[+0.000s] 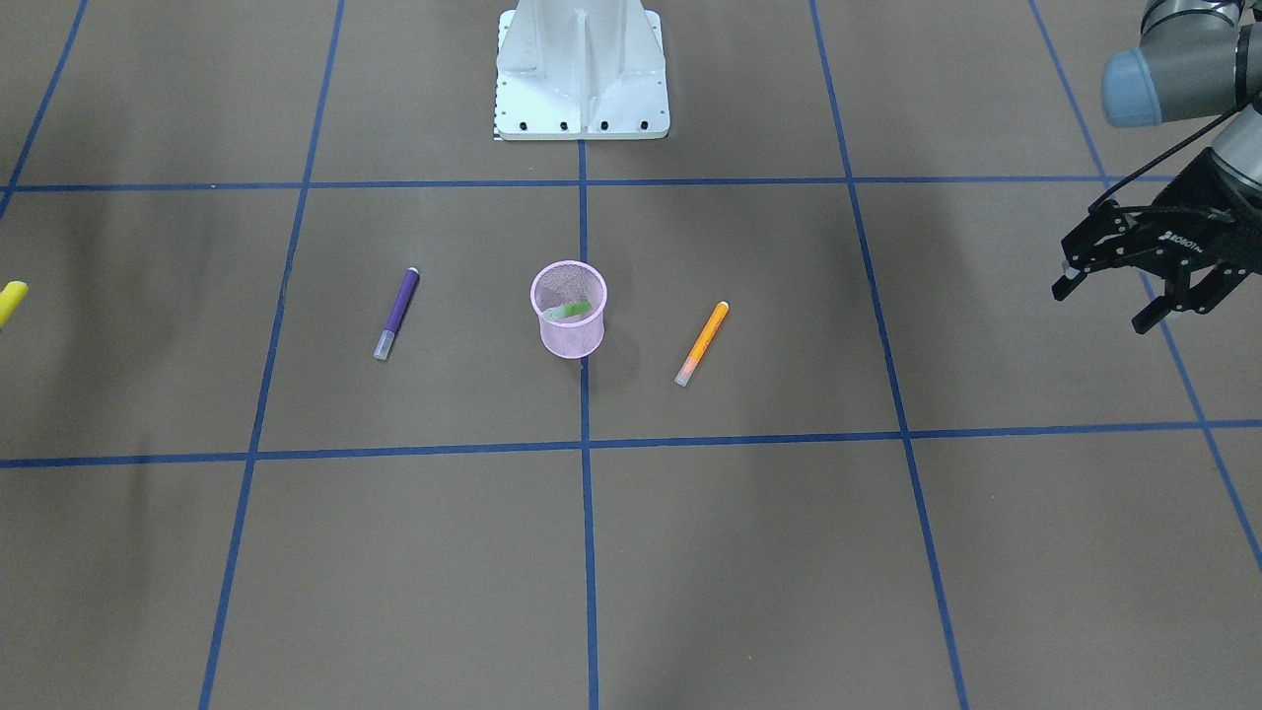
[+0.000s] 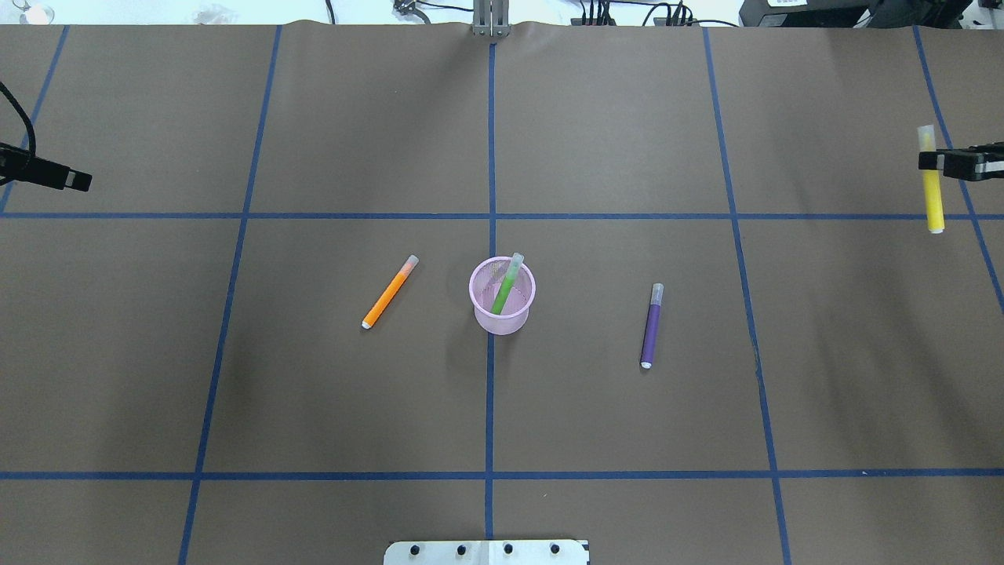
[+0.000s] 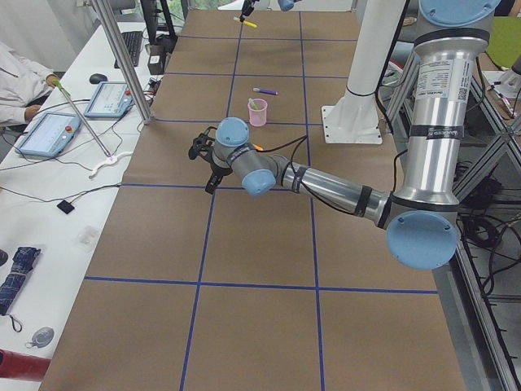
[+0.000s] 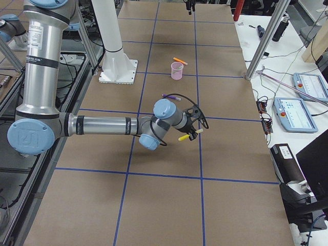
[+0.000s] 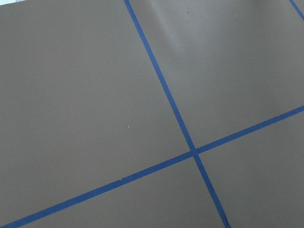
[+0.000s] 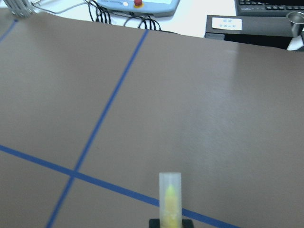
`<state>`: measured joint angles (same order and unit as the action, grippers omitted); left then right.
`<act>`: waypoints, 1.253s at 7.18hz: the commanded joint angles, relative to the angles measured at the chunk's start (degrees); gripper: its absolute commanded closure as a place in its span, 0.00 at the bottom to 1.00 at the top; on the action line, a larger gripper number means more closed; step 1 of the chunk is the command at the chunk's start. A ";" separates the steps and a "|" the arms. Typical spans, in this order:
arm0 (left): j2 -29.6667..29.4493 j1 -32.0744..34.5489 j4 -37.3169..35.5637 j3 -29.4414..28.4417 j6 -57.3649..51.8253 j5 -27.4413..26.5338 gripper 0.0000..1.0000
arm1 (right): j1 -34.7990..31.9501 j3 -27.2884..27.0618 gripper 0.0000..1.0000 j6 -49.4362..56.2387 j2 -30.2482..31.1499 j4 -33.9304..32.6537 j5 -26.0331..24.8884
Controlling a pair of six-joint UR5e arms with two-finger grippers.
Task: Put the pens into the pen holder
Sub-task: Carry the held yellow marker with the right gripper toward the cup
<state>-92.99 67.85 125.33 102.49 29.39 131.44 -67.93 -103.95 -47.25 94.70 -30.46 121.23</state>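
The pink mesh pen holder (image 2: 502, 320) stands upright at the table's middle, and it also shows in the front view (image 1: 573, 340). A green pen (image 2: 506, 286) leans inside it. The orange pen (image 2: 390, 292) lies flat on its left in the overhead view. The purple pen (image 2: 651, 326) lies flat on its right. My right gripper (image 2: 930, 162) is at the far right edge, shut on a yellow pen (image 2: 932, 196) held above the table. The yellow pen also shows in the right wrist view (image 6: 170, 199). My left gripper (image 1: 1101, 308) is open and empty, far out on the left side.
The robot's white base (image 1: 582, 74) stands in front of the holder. Blue tape lines (image 2: 490, 157) divide the brown table into squares. Operator consoles (image 4: 300, 100) and cables lie beyond the far edge.
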 commanded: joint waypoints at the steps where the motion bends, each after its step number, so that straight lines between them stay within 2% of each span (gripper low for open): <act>1: 0.00 0.00 0.00 0.00 0.32 0.22 0.00 | 6.98 -4.58 1.00 -11.50 -3.98 -0.65 -8.23; 2: 0.00 0.00 0.00 0.00 0.32 0.22 0.00 | 12.16 -5.73 1.00 -15.99 -6.00 -1.53 -15.16; 4: 0.00 0.00 0.00 -0.09 0.41 0.22 0.00 | 23.66 -11.87 1.00 -21.02 -13.01 -17.80 -30.26; 5: 0.00 0.00 0.00 -0.09 0.32 0.14 0.00 | 30.86 -11.63 1.00 -23.65 -18.79 -24.15 -39.83; 6: 0.00 -0.09 -0.09 -0.27 0.32 0.05 0.00 | 35.80 -11.54 1.00 -25.68 -24.59 -32.56 -45.93; 8: 0.00 -0.18 -0.09 -0.36 0.32 0.05 0.00 | 43.02 -9.36 1.00 -29.29 -31.56 -39.83 -55.17; 9: 0.00 -0.18 -0.09 -0.36 0.32 0.05 0.00 | 46.02 -5.52 1.00 -31.30 -35.25 -41.51 -60.96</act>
<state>-92.99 67.71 125.25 102.16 29.71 131.49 -25.97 -113.05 -76.23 64.00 -68.92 67.06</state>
